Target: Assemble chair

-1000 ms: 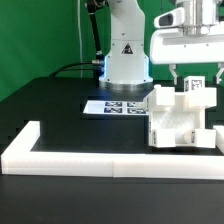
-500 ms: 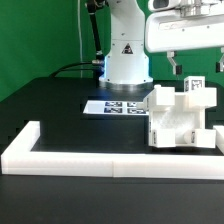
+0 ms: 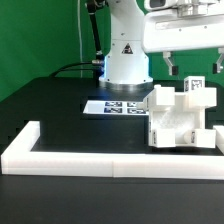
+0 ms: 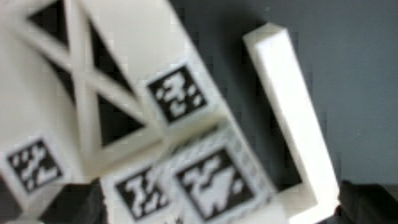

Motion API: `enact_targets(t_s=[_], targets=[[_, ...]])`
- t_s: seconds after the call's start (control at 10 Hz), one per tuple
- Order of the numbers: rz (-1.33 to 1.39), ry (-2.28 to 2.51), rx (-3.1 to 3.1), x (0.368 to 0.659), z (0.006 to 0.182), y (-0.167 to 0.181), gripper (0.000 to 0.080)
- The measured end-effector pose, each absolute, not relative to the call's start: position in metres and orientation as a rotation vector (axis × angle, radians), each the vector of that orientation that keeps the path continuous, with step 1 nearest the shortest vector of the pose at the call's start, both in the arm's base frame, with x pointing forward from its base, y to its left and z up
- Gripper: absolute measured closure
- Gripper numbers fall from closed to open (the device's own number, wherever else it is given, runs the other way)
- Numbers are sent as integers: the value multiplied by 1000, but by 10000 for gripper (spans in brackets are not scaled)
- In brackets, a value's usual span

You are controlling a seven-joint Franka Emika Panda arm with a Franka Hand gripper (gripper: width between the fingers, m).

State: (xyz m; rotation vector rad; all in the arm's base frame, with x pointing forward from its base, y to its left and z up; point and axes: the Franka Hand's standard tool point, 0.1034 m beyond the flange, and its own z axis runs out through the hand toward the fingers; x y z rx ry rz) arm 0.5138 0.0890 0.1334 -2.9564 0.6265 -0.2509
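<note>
Chair [image 3: 178,120] assy lies directly below gripper [image 3: 193,65], on its side, tagged post pointing up at it; long axis unclear. Gripper fingers spread wide, empty, clear of chair.

Warning triangle [image 3: 127,48] on robot base [image 3: 127,68]

chair [image 3: 180,118] | white blocky assembly, black-and-white tags | on its side on black table | against white border wall
</note>
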Motion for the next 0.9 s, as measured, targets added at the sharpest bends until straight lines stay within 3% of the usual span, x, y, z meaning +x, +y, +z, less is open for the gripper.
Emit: enact_targets(t_s=[0.2,0.6,0.9], targets=[[-285,612,-2972,531,134,71,150],[-308,589,-3030,543,113,43,150],[-329,601,-3032,558,114,42,150]])
